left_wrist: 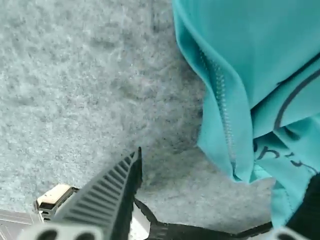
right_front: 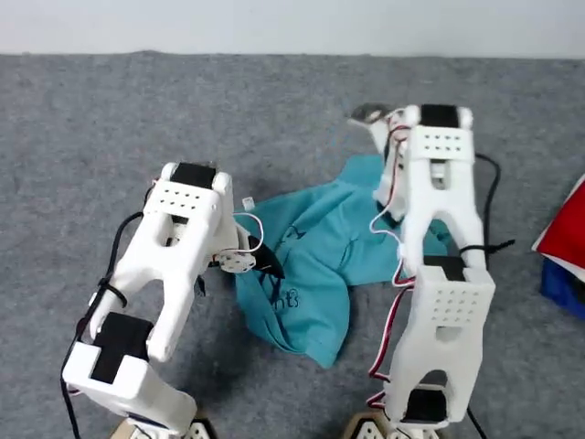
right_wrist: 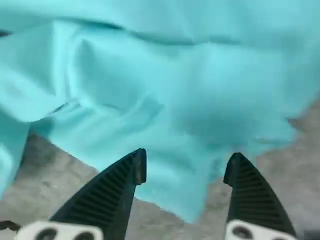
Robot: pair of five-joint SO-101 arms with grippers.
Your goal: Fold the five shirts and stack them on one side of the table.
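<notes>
1. At the teal shirt's (right_front: 311, 274) left edge, your left gripper (left_wrist: 220, 185) gapes wide, hem between its jaws.
2. Over that shirt's far side, your right gripper (right_wrist: 187, 165) is released, holding nothing.
3. Shirt lies crumpled on the grey carpet (right_front: 91, 137).

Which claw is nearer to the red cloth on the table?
Right. The right claw hangs open over the teal shirt, on the side toward the red cloth; the left claw is at the shirt's left edge.
</notes>
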